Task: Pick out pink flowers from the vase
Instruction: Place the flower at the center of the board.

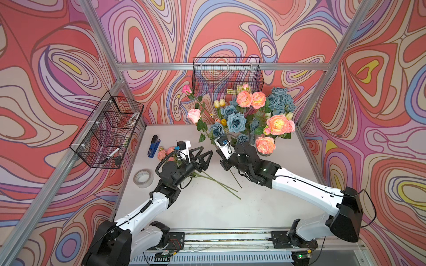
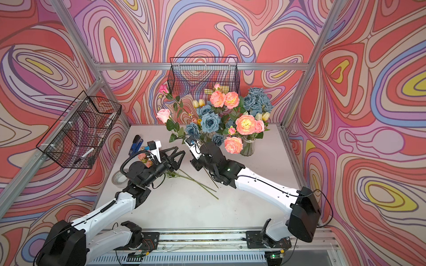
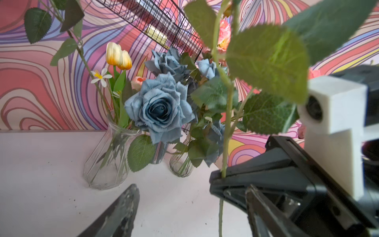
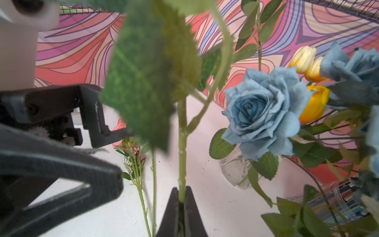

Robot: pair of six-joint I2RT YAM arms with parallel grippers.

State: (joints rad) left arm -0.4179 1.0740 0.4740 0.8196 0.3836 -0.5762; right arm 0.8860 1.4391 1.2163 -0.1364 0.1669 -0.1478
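My right gripper (image 4: 181, 189) is shut on the green stem (image 4: 182, 143) of a pink flower, a rose (image 1: 193, 115) that leans out to the left of the bouquet. In both top views this gripper (image 1: 219, 153) (image 2: 192, 156) is held high in front of the vases. The stem's lower end (image 1: 237, 182) pokes out under the right arm. My left gripper (image 1: 206, 152) (image 3: 190, 192) is open just left of the right one, with nothing between its fingers. More pink flowers (image 1: 277, 124) stand in the vase (image 2: 247, 147). Small pink flowers (image 1: 164, 153) lie on the table under the left wrist.
Dusty blue roses (image 1: 235, 122) and yellow-white tulips (image 1: 219, 103) fill other glass vases (image 3: 106, 160). A blue stapler (image 1: 153, 146) and a tape roll (image 1: 143, 178) lie at the left. Wire baskets hang on the left wall (image 1: 108, 131) and back wall (image 1: 227, 73).
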